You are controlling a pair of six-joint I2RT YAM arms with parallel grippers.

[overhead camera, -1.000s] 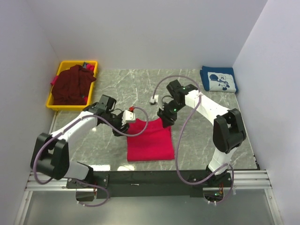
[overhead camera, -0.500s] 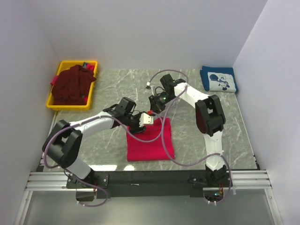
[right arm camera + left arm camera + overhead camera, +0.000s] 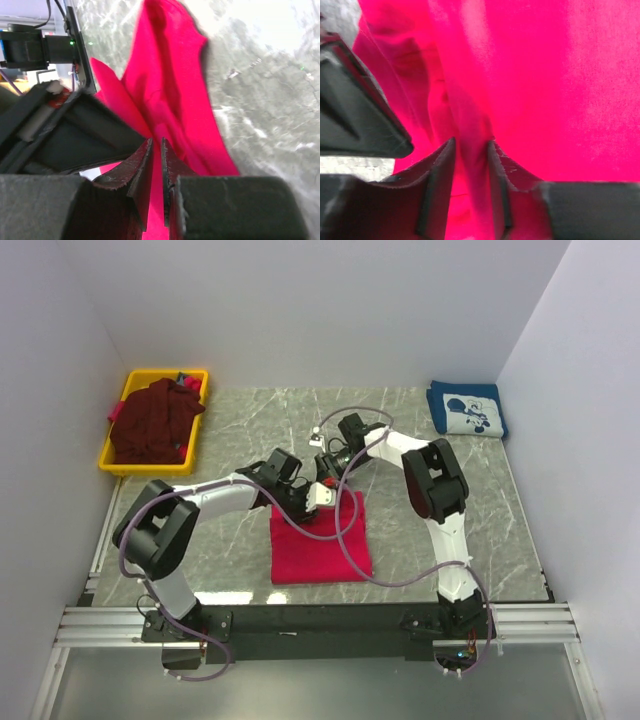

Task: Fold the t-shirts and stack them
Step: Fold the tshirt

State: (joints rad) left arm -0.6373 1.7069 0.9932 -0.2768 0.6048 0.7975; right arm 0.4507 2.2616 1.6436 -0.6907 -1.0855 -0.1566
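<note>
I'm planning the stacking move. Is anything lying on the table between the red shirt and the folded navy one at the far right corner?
Nothing visible does. From the red shirt to the navy shirt, the marble table shows no object in the path. Only the right arm reaches over that stretch.

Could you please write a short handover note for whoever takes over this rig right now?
Left tool: closing on a fold of the red t-shirt.
Right tool: shut on the same shirt, close beside the left tool at the shirt's far edge.
Things: the red t-shirt lies partly folded in the middle of the table. The navy t-shirt lies folded at the far right corner. The maroon t-shirt lies crumpled in the yellow bin, far left.
Done: navy folded, red begun.
Left: finish the red fold, fold the maroon, stack all three.
</note>
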